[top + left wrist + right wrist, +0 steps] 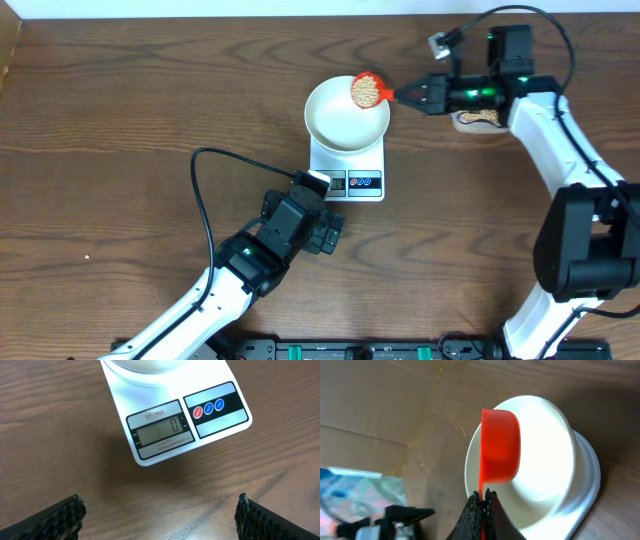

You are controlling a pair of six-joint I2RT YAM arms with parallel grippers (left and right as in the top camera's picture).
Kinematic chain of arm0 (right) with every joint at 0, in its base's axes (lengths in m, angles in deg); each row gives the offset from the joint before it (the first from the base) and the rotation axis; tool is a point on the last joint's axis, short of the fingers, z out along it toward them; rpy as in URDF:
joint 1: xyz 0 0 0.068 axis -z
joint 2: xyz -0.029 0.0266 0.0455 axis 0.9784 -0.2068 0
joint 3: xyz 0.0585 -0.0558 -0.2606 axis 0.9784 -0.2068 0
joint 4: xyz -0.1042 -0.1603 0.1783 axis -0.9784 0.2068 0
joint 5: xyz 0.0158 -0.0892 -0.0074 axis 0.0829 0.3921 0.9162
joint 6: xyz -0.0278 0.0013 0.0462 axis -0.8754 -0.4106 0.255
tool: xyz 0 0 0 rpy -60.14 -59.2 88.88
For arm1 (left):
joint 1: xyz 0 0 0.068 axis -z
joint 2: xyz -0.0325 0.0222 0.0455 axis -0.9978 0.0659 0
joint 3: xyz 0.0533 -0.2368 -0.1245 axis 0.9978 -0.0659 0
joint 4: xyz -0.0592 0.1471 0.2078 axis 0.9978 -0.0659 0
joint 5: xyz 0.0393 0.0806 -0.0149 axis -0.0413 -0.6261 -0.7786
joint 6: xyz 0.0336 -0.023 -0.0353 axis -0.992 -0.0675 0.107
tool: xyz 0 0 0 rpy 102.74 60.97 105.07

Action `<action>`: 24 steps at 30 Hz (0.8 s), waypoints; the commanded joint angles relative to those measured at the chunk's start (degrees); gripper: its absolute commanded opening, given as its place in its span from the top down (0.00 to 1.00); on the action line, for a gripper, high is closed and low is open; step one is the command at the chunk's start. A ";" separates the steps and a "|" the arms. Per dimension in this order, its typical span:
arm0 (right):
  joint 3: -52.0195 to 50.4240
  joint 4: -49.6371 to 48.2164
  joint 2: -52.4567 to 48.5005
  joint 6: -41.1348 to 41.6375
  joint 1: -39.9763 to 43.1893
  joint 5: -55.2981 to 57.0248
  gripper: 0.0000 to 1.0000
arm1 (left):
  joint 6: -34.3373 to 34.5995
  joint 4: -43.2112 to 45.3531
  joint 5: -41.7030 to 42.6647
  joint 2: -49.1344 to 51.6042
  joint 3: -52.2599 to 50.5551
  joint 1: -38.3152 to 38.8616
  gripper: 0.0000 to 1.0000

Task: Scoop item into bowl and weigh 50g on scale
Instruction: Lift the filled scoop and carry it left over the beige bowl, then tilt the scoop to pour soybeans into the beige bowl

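Overhead: fixed above, looks straight down on the whole worktop (120, 120). Left wrist: close and low, faces the scale (175, 425) display at 12 o'clock. Right wrist: close, faces along its fingers (482, 505) to the bowl (545, 460). All 3 views share scale and bowl.

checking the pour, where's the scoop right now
In the overhead view the red scoop, full of beans, is held by the right gripper over the bowl's upper right rim, above the scale.
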 commanded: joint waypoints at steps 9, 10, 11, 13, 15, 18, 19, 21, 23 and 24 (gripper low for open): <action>0.66 -2.51 -0.31 -7.34 -10.40 23.08 0.99 | -0.31 0.00 -0.13 -0.35 -0.42 0.13 0.02; 0.66 -2.51 -0.26 -7.67 -11.13 24.68 0.99 | -0.33 0.00 -0.13 -0.35 -0.42 0.13 0.02; 0.68 -2.49 -0.02 -8.28 -11.78 26.12 0.99 | -0.31 0.00 -0.13 -0.35 -0.42 0.13 0.02; 0.70 -2.49 0.35 -9.68 -12.85 28.87 0.98 | -0.31 0.00 -0.13 -0.35 -0.42 0.13 0.02; 0.72 -2.49 1.01 -11.15 -13.99 32.35 0.99 | -0.31 0.00 -0.13 -0.35 -0.42 0.13 0.02; 0.72 -2.08 2.08 -13.53 -15.47 37.44 0.98 | -0.33 0.00 -0.13 -0.35 -0.42 0.13 0.02; 0.72 -1.86 2.56 -14.43 -15.93 39.19 0.99 | -0.31 0.00 -0.13 -0.35 -0.42 0.13 0.02; 0.70 -1.18 3.52 -16.41 -17.09 43.30 0.99 | -0.33 0.00 -0.13 -0.35 -0.42 0.13 0.02; 0.72 -0.76 4.26 -18.14 -18.08 46.64 0.99 | -0.31 0.00 -0.13 -0.35 -0.42 0.13 0.02; 0.70 -0.52 4.74 -19.30 -18.64 48.48 0.99 | -0.33 0.00 -0.13 -0.35 -0.42 0.13 0.02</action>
